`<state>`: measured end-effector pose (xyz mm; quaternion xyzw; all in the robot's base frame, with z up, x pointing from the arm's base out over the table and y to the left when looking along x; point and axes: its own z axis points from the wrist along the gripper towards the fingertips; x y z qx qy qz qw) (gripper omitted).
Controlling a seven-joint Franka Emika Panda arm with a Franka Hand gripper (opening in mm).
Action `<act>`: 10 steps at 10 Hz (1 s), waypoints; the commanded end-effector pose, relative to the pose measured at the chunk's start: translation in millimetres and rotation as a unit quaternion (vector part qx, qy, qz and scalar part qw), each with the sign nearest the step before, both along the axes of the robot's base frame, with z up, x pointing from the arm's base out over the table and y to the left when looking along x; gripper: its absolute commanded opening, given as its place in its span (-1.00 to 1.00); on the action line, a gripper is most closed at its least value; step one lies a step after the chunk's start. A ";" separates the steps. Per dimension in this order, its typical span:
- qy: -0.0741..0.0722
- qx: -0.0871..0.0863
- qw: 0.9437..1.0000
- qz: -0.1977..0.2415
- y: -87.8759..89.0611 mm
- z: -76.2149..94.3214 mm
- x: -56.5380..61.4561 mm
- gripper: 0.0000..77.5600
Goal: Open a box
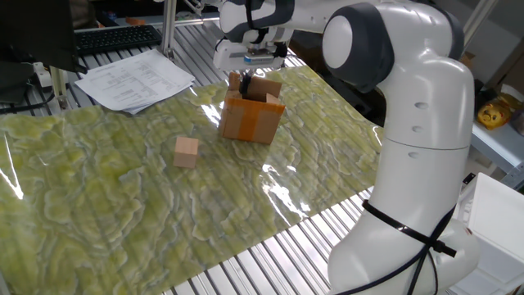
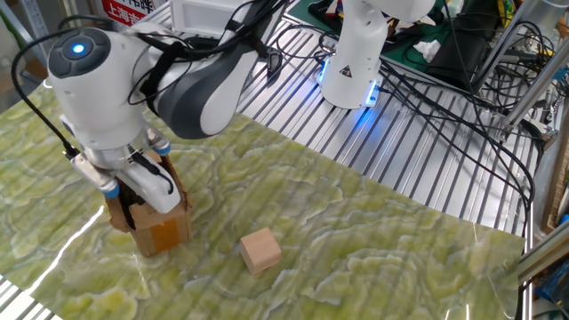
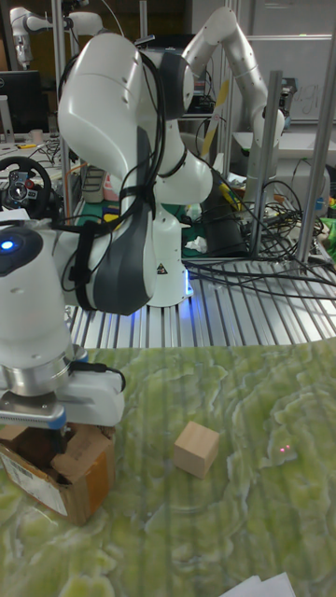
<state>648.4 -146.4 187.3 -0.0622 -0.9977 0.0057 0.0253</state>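
The white Franka arm (image 1: 409, 147) bends over the counter (image 1: 246, 254), a surface of ribbed aluminium slats; its base stands at the near right edge in one fixed view, and its upper links reach across to the far side. A green marbled mat (image 1: 123, 180) with a glossy film covers most of the counter; the same arm's white base (image 2: 354, 53), lit blue at its foot, stands on the bare slats beyond the mat in the other fixed view, among black cables (image 2: 444, 98). A stack of printed papers (image 1: 135, 79) lies at the far left corner of the mat, with a black keyboard (image 1: 119, 37) behind it.

The box (image 1: 251, 115), a brown cardboard carton with a band of orange tape down its side, sits upright on the mat toward the far side; its top flaps stand raised and the inside shows dark. The pincer (image 1: 242, 79) hangs straight down over the box's top, its dark fingertips dipped at the open mouth next to a raised flap; the fingers are closed, but whether on the flap I cannot tell, since the wrist hides them in the other fixed view and the tall fixed view. The small light wooden cube (image 1: 186, 152) rests on the mat well apart from the box, nearer the middle.
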 end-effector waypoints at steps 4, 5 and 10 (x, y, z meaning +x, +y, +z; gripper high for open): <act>0.009 -0.040 0.999 0.026 -1.8 14.2 -8.2 -1.00; 0.012 -0.066 0.997 0.038 -4.0 13.5 -10.2 -1.00; 0.003 -0.063 0.997 0.033 -6.2 2.8 -14.7 -1.00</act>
